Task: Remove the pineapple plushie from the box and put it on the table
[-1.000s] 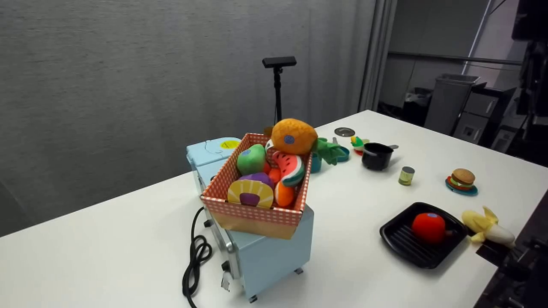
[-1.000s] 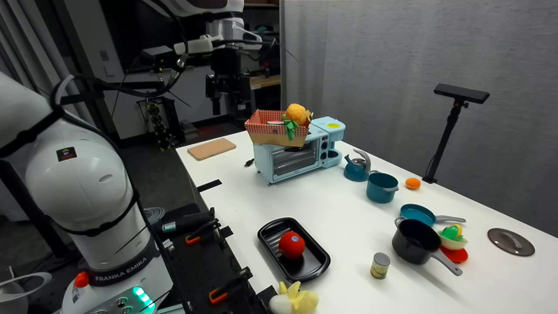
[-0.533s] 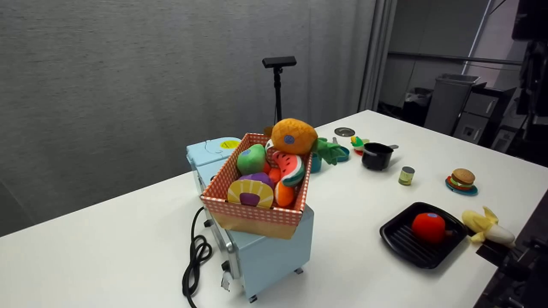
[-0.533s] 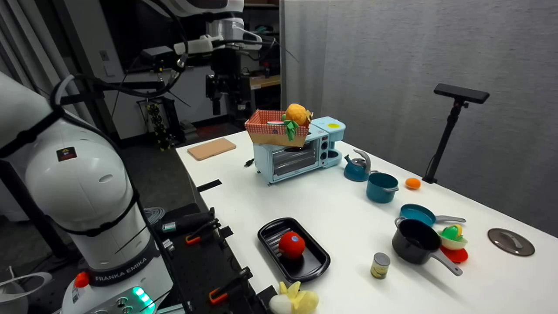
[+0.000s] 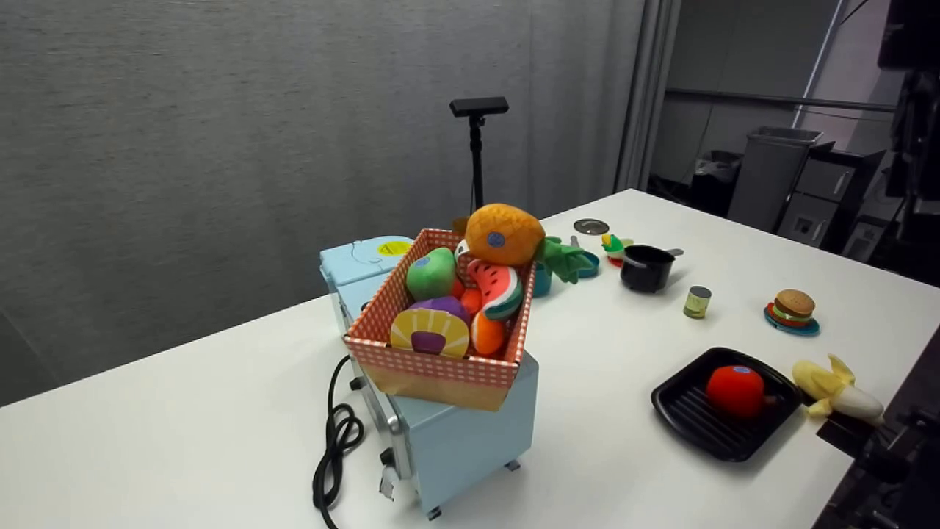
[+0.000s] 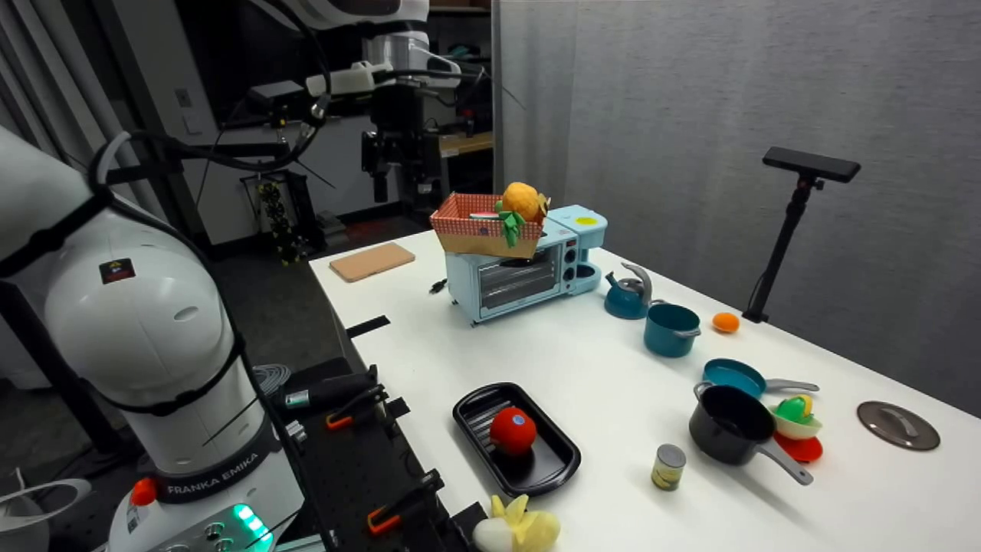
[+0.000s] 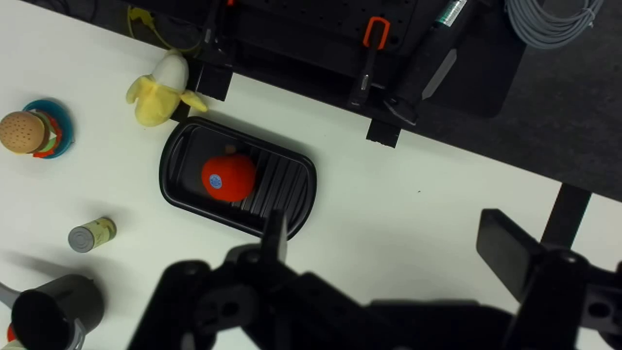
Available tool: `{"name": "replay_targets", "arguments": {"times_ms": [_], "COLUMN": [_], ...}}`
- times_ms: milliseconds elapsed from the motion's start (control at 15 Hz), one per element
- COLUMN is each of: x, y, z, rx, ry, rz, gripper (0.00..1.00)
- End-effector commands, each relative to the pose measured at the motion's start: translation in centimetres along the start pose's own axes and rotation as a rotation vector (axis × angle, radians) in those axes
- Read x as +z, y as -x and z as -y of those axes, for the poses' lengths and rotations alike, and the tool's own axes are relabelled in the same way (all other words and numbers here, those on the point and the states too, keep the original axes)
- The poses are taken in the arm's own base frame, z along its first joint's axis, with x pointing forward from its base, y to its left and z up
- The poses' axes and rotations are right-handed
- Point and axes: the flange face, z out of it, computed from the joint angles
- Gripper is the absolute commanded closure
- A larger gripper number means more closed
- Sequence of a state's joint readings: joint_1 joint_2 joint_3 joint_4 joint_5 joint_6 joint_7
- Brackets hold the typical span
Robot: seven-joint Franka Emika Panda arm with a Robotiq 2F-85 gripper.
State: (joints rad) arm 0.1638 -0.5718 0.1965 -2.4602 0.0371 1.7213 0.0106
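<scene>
The pineapple plushie (image 5: 507,234) is orange-yellow. It lies on top at one end of the box (image 5: 439,376), its green leaves hanging over the rim. In an exterior view the plushie (image 6: 521,201) and the box (image 6: 487,239) also show. The box sits tilted on a light-blue toaster oven (image 5: 477,430) on the white table (image 5: 220,426). Several other plush fruits are in it, among them a watermelon slice (image 5: 499,288) and a green one (image 5: 432,275). My gripper (image 7: 381,226) is open and empty, high above the table. Plushie and box are outside the wrist view.
A black tray (image 6: 552,471) with a red plush (image 6: 512,431) and a banana plush (image 6: 521,529) lie near the table's robot-side edge. A can (image 6: 668,466), black pot (image 6: 728,425), teal pot (image 6: 670,330) and kettle (image 6: 627,297) stand on it. A camera stand (image 6: 785,230) rises at the back.
</scene>
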Motion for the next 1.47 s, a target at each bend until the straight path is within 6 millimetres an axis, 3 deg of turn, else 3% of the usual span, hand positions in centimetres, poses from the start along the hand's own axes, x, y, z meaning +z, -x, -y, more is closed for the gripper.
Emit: {"name": "replay_targets", "arguments": {"times_ms": [0, 1400], "x": [-0.04, 0.21], "y": [-0.01, -0.23], "z": [0.01, -0.20], "rx": [0.000, 0.004], "ry": [0.000, 0.032], "rz": [0.001, -0.003], "gripper": [0.00, 0.00]}}
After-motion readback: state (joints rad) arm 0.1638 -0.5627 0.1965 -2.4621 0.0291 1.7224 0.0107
